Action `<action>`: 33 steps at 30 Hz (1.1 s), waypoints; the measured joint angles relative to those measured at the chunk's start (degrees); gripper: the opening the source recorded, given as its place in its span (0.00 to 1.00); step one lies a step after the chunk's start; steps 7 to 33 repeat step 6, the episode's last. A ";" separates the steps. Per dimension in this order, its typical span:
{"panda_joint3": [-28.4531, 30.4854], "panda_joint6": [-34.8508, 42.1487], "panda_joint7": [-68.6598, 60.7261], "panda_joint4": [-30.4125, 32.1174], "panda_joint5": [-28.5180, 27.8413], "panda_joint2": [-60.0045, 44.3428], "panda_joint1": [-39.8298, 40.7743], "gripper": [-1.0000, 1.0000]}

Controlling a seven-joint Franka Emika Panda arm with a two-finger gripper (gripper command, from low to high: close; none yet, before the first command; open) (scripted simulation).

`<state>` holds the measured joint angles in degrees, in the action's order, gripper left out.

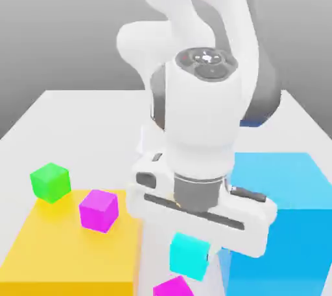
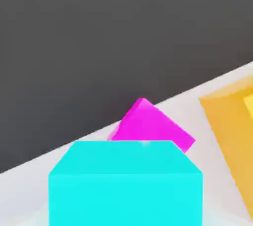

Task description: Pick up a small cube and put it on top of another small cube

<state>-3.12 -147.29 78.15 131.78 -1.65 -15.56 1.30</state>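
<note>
A small cyan cube hangs under the white hand, with my gripper shut on it. In the hand view this cube sits very close. Just below and in front of it a magenta cube rests on the white table; in the hand view this magenta cube shows past the cyan cube's top edge. I cannot tell whether the two cubes touch. A second magenta cube sits on the yellow slab at the exterior view's left.
A flat yellow slab lies at the exterior view's left, with its edge in the hand view. A small green cube stands at its far corner. A huge sky-blue block stands close at the right of the hand.
</note>
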 joint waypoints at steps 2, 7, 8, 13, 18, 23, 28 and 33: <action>0.37 -3.74 0.52 -0.10 -0.20 -3.76 -0.05 0.00; 0.49 -5.00 0.65 -0.13 -0.29 -5.05 -0.12 1.00; 0.49 -5.00 0.65 -0.13 -0.29 -5.05 -0.12 1.00; 0.49 -5.00 0.65 -0.13 -0.29 -5.05 -0.12 1.00; 0.49 -5.00 0.65 -0.13 -0.29 -5.05 -0.12 1.00; 0.49 -5.00 0.65 -0.13 -0.29 -5.05 -0.12 1.00; 0.49 -5.00 0.65 -0.13 -0.29 -5.05 -0.12 1.00; 0.49 -5.00 0.65 -0.13 -0.29 -5.05 -0.12 1.00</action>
